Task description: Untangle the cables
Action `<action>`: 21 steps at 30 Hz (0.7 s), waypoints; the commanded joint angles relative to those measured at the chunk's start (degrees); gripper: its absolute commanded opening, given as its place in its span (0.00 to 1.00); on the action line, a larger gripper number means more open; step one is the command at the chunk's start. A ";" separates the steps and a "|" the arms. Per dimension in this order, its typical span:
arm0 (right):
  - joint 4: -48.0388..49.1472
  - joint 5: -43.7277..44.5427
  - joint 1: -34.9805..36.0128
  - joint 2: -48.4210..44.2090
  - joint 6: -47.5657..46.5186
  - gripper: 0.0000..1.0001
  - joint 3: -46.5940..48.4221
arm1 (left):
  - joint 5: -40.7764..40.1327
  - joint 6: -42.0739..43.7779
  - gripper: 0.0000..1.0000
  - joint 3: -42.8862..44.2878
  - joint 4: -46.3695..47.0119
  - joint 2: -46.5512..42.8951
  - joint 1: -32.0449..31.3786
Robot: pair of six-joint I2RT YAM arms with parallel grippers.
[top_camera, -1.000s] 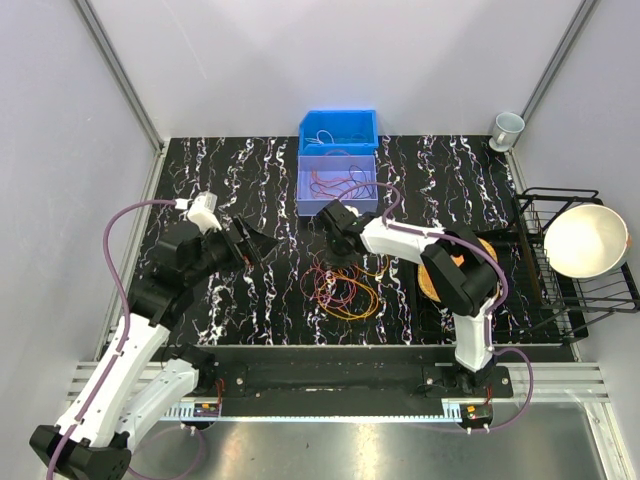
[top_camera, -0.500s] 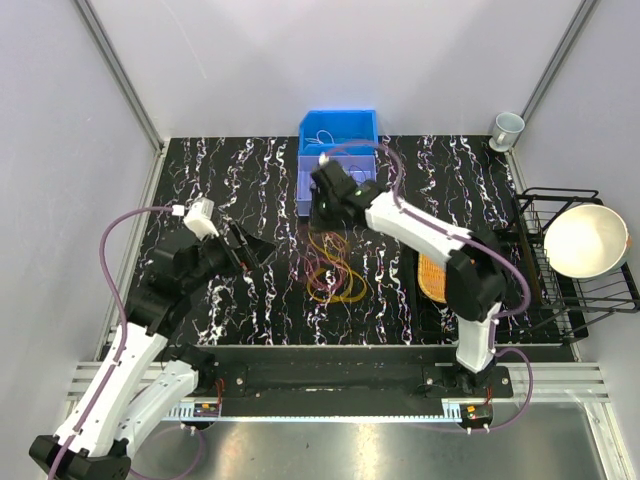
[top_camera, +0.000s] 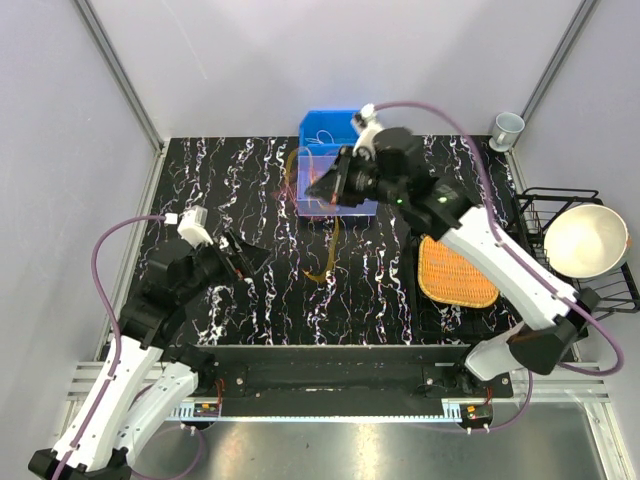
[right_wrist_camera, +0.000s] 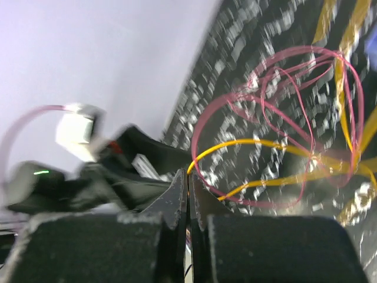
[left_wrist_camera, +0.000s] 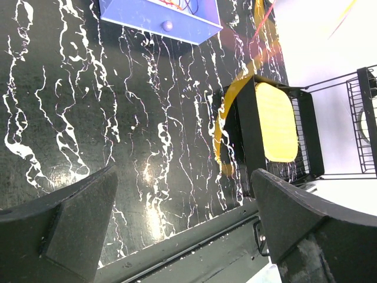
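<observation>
While your left gripper [top_camera: 243, 258] hovers over the left half of the table [top_camera: 225, 170] with jaws spread, your right gripper [top_camera: 325, 187] hangs near the far edge, jaws pinching the cables [left_wrist_camera: 219, 135]. Their loops dangle before the blue bin [top_camera: 330, 117].

Top external: above and behind the arm bases, looking down on the whole black white-veined table [top_camera: 380, 300]. Left wrist: low and close, facing between its jaws toward the lavender plastic bin [left_wrist_camera: 159, 13] and orange woven mat [left_wrist_camera: 277, 121], both also seen overhead. Right wrist: raised, blurred, facing past its jaws back to the left arm [right_wrist_camera: 112, 177]
</observation>
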 commanded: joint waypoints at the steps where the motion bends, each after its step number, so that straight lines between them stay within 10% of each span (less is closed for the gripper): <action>1: 2.35 -5.67 0.55 2.70 4.56 0.00 -9.28 | -1.97 1.01 0.99 -0.66 1.49 0.36 0.19; 21: 3.32 -8.40 0.46 0.33 3.43 0.00 -12.63 | 3.57 -3.65 0.80 -11.48 26.09 23.28 -3.32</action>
